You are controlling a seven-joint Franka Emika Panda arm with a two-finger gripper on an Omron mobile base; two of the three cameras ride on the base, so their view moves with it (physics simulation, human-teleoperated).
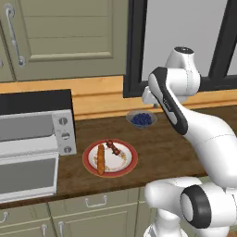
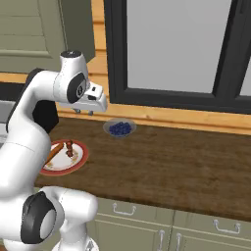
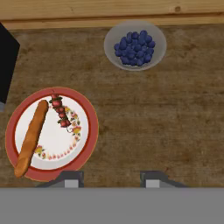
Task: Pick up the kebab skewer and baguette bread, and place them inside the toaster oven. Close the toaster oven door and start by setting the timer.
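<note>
the gripper (image 2: 84,112) hangs high above the wooden counter (image 1: 162,148), its two fingers spread apart with nothing between them; the hand view shows both dark tips wide of each other over bare wood, right of the plate (image 3: 87,144). from that overhead look the red-rimmed plate holds the baguette bread (image 3: 30,138) along its left side, one end poking over the rim, and the kebab skewer (image 3: 60,113) near the top middle, the two close at their upper ends and splaying apart lower down. a glass bowl of blueberries (image 3: 134,47) sits well apart, toward the back wall.

the left base view adds what the hand camera misses: the toaster oven (image 1: 32,125) stands left of the plate, its toaster oven door (image 1: 28,176) dropped open toward the counter edge, three knobs (image 1: 65,135) facing the plate. in the right base view the arm's own white link covers part of the plate and oven. cabinets (image 1: 60,32) hang above; a dark-framed window (image 2: 176,49) backs the counter.
</note>
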